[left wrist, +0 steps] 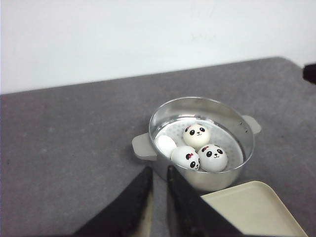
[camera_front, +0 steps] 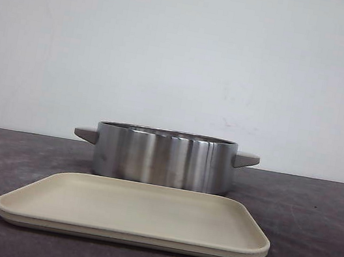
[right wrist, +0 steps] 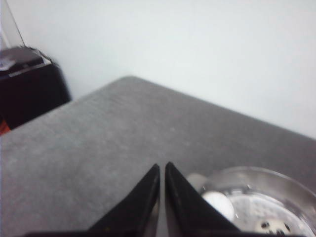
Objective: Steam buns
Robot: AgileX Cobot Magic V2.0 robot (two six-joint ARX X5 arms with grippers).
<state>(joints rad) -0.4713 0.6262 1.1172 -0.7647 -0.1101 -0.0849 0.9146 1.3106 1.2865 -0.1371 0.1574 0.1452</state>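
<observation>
Already the buns (left wrist: 197, 148) sit together on the perforated floor of the steel steamer (left wrist: 247, 143), so the tray (camera_front: 135, 211) in front lies bare. Both the left gripper (left wrist: 159, 185) and right gripper (right wrist: 162, 180) hang with fingers nearly together, holding nothing.

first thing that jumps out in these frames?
The panda-face buns, clustered inside the shiny steel steamer pot on the grey table; three show faces, a fourth only plain white. In the front view, an empty beige tray lies just in front of the pot, nearer the camera.
</observation>
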